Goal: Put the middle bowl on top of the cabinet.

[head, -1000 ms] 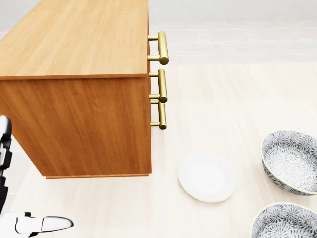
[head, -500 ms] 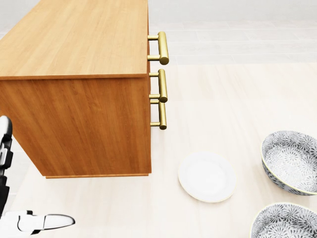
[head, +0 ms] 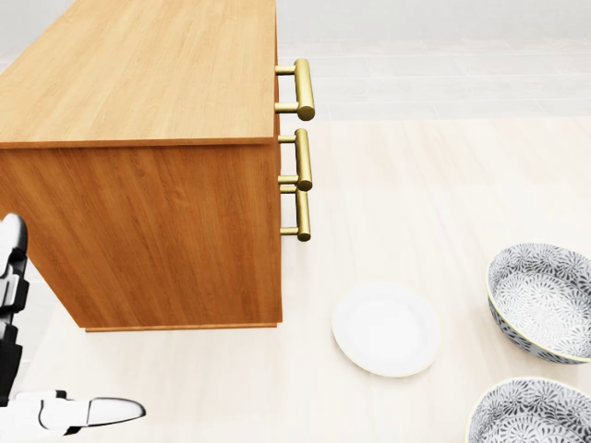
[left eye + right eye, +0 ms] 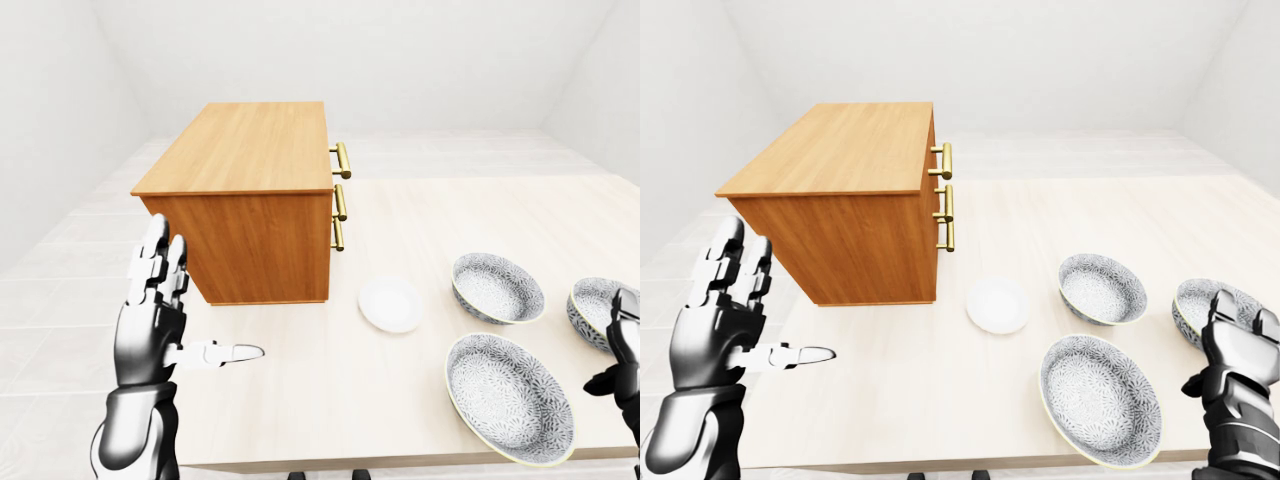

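White walls ring our table (image 4: 420, 390); the middle bowl (image 4: 497, 287) sits right of the plate (image 4: 390, 304), well apart from the cabinet (image 4: 250, 195). Our left hand (image 4: 152, 318) is spread and our right hand (image 4: 1237, 352) loosely open, both empty; we could grab a neighbouring bowl by mistake.

I'm seeing my left robot hand (image 4: 150, 325) hovering open beside the cabinet (image 4: 245, 200), white plate (image 4: 390, 304) and patterned bowls (image 4: 497, 287) sitting on the worktop (image 4: 330, 390).

Bright, even, sharp renders; soft shadows, perhaps slight wide-angle stretch at eye-view edges
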You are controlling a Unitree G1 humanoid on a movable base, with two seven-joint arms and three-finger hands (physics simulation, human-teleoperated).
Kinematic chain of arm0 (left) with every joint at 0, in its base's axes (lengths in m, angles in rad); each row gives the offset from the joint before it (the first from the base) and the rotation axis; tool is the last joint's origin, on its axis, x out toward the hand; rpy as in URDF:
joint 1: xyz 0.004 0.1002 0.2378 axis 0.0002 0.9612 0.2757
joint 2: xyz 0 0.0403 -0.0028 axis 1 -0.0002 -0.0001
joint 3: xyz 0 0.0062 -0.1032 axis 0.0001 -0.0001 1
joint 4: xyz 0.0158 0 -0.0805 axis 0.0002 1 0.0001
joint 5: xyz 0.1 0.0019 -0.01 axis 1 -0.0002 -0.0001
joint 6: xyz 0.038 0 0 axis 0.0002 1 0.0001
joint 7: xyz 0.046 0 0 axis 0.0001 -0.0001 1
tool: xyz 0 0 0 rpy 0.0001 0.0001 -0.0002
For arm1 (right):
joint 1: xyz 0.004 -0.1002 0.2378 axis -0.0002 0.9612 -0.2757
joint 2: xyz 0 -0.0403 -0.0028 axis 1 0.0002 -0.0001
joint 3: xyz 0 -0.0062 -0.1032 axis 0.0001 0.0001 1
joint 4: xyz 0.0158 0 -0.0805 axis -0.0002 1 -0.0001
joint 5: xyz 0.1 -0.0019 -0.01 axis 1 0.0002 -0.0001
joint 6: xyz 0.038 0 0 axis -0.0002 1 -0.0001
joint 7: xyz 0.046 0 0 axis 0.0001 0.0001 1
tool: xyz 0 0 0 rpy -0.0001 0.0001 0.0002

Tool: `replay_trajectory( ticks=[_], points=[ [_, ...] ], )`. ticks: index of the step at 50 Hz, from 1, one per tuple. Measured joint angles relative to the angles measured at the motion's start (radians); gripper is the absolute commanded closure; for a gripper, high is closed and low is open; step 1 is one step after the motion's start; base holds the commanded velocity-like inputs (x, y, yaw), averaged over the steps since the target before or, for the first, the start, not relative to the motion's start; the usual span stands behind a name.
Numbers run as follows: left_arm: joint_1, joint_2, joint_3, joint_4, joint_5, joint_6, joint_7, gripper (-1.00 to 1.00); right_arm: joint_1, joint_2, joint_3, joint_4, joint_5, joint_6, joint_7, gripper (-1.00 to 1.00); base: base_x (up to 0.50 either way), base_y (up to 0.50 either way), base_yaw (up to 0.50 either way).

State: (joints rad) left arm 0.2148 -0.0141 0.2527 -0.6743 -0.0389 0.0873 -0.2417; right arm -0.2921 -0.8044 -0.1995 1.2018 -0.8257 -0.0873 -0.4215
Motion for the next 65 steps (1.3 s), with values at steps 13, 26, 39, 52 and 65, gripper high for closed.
replay_trajectory(
  ticks=[13, 26, 39, 52, 65],
  points=[
    [0.001, 0.001, -0.003, 0.001, 0.006, 0.000, 0.003, -1.00, -0.018, -0.006, 0.034, 0.061, 0.044, 0.000, -0.021, -1.00, 0.00, 0.00, 0.00],
    [-0.001, 0.003, -0.002, 0.003, 0.011, 0.000, 0.005, -1.00, -0.037, -0.005, 0.056, 0.086, 0.067, 0.000, -0.031, -1.00, 0.00, 0.00, 0.00],
    [-0.004, 0.003, -0.004, 0.013, 0.016, 0.000, 0.007, -1.00, -0.058, 0.003, 0.068, 0.106, 0.076, 0.000, -0.034, -1.00, 0.00, 0.00, 0.00],
    [-0.004, 0.005, -0.004, 0.016, 0.016, 0.000, 0.008, -1.00, -0.072, 0.007, 0.065, 0.127, 0.096, 0.000, -0.026, -1.00, 0.00, 0.00, 0.00],
    [0.004, 0.004, 0.001, -0.021, 0.016, 0.000, 0.008, -1.00, -0.063, 0.009, 0.056, 0.142, 0.122, 0.000, -0.026, -1.00, 0.00, 0.00, 0.00]
  ],
)
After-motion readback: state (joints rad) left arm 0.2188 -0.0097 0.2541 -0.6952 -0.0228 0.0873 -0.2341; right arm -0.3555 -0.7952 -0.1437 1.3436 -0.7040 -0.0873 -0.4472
